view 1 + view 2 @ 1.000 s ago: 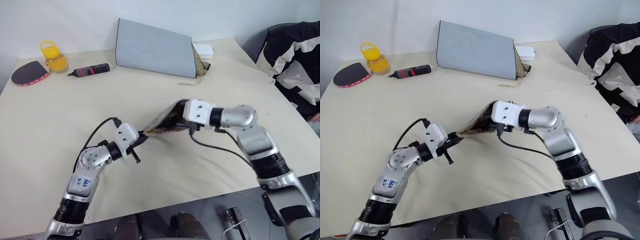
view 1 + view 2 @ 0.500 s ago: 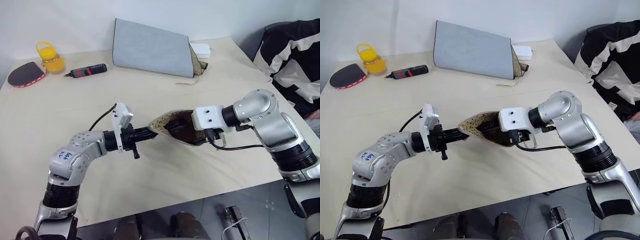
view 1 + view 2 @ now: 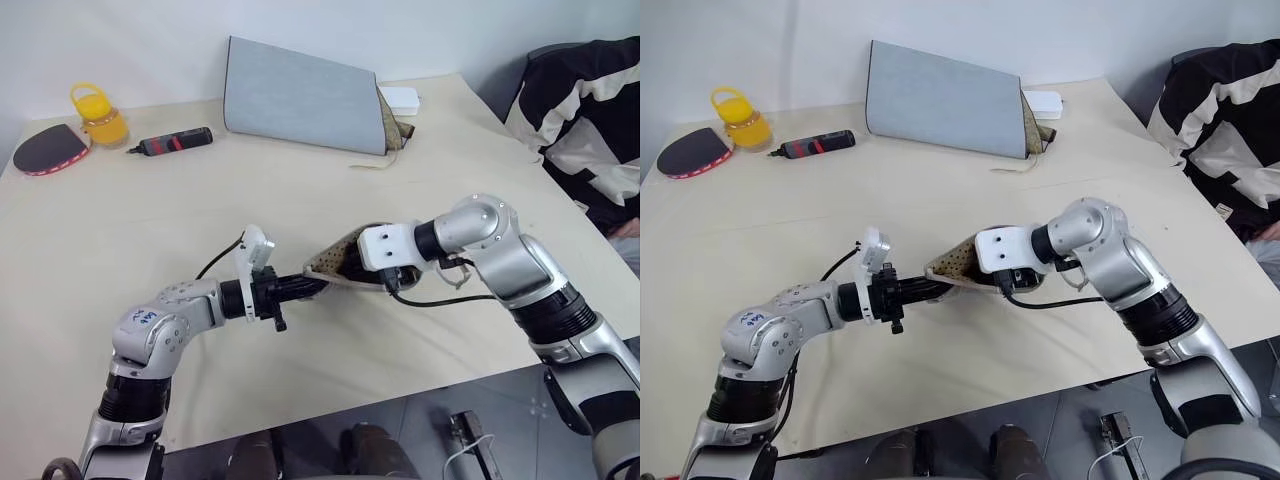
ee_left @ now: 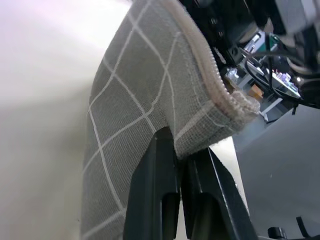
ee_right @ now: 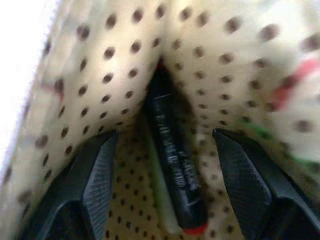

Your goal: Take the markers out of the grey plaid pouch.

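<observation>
Two robot arms meet over a pale wooden worktop (image 3: 120, 220), sharing the grey plaid pouch (image 3: 335, 262) between them. Since a second ago the pouch has swung from a stretched sheet to an open-mouthed pocket, still held above the wood, so the markers inside are now reachable.

Largest first: the worktop is smooth and matte. The pouch is soft woven fabric with thin white grid lines, a zip edge, and a cream lining dotted brown. The left gripper (image 3: 930, 290) has its jaws clamped shut on the pouch's corner (the left wrist view shows black fingers (image 4: 155, 200) pinching the hem). The right gripper (image 3: 975, 280) is pushed into the mouth, jaws spread wide and holding nothing yet.

Between them lie the markers (image 5: 172, 165): slim, hard cylinders, a dark one with a red tip and a pale green one beside it.
</observation>
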